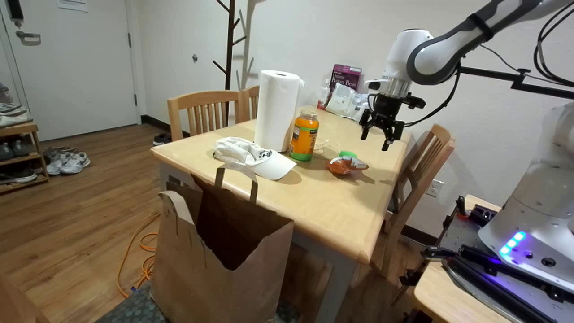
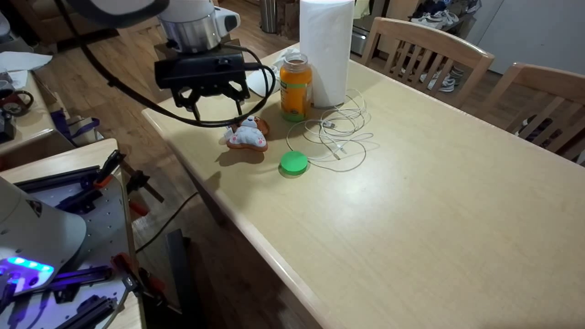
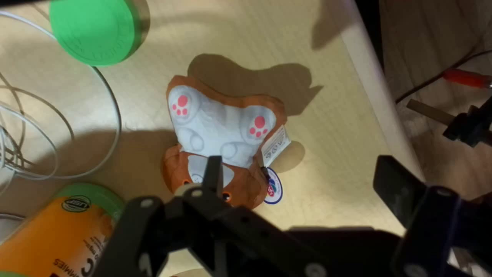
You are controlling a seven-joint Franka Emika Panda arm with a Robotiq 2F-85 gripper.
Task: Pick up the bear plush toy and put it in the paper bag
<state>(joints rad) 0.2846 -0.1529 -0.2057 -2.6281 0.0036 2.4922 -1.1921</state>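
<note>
The bear plush toy (image 1: 343,166) is orange-brown with a white belly and pink paw prints. It lies on its back on the table near one edge, in both exterior views (image 2: 248,137) and the wrist view (image 3: 219,123). My gripper (image 1: 376,141) is open and empty, above the table and apart from the toy. It also shows in an exterior view (image 2: 218,114). In the wrist view (image 3: 303,177) one finger overlaps the toy's head and the other is over bare table. The brown paper bag (image 1: 197,264) stands open-topped beside the table's edge; its inside bottom is hidden.
By the toy are a green lid (image 2: 294,162), an orange bottle (image 1: 304,137) and a loose white cable (image 2: 338,130). A tall paper towel roll (image 1: 278,110) and a white cap (image 1: 251,157) stand between toy and bag. Chairs (image 1: 421,175) flank the table (image 1: 314,197).
</note>
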